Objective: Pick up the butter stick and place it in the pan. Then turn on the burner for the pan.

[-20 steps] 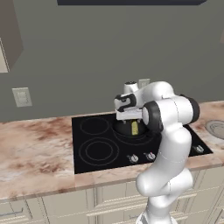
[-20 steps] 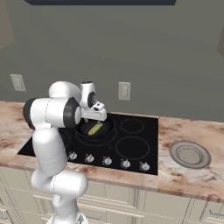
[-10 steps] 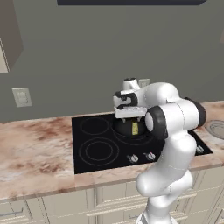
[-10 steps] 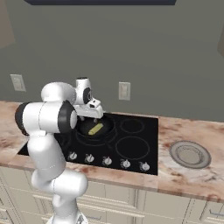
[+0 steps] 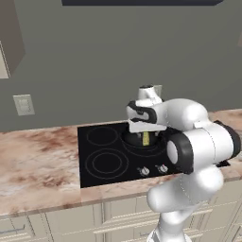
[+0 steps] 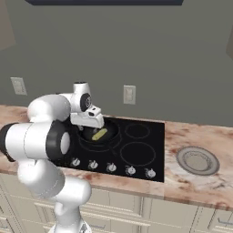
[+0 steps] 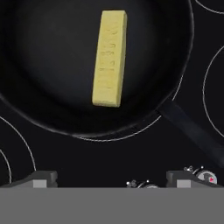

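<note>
From the left base view, the white two-finger gripper (image 5: 142,133) hangs over the round, shallow black frying pan (image 5: 137,141) on the black glass cooktop (image 5: 92,142). The small pale-yellow butter stick (image 5: 146,138) lies inside the pan, just under the hand. The row of small silver knobs (image 5: 153,169) sits along the cooktop's front edge, on the near side of the pan.

From the right base view, the butter stick (image 6: 99,134) rests on the pan (image 6: 107,135) floor, free of the gripper (image 6: 88,128). The knobs (image 6: 93,164) are in front of the pan, toward the robot.

In the hand view, the dark finger tips (image 7: 43,178) stand wide apart with nothing between them. The butter stick (image 7: 109,58) lies in the pan (image 7: 43,52), its long axis running away from the fingers, almost upright in this picture. The burner ring (image 7: 144,127) shows as thin grey lines around the pan's rim. I judge the placing done; the next move turns on the knobs (image 7: 204,175), which lie on the finger side of the pan.
</note>
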Robot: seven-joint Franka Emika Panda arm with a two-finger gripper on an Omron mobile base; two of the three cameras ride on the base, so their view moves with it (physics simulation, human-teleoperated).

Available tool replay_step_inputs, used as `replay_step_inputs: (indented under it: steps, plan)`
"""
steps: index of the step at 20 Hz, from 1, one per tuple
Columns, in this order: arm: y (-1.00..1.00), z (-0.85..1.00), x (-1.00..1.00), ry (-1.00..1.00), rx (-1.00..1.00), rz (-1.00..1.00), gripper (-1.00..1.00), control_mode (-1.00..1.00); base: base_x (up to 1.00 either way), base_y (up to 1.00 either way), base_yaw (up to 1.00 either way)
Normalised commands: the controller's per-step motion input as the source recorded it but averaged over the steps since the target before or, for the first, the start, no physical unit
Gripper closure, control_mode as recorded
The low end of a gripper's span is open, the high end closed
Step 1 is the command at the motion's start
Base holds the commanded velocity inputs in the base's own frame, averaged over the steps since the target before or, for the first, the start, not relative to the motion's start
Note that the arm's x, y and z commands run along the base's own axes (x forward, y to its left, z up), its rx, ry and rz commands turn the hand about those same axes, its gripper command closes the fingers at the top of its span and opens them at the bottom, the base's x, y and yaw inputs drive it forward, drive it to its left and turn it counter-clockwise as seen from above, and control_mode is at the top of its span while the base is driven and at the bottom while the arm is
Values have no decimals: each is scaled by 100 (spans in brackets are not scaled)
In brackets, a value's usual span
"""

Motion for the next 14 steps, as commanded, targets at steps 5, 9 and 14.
replay_step_inputs:
  steps: [5, 9, 14]
  plan:
    - [-27, 6, -80, 4, 0, 0, -100, -100, 0, 0, 0]
    - [-36, 10, -69, 7, 0, 0, -100, -100, 0, 0, 0]
    - [-44, 6, -60, 10, 0, 0, -100, -100, 0, 0, 0]
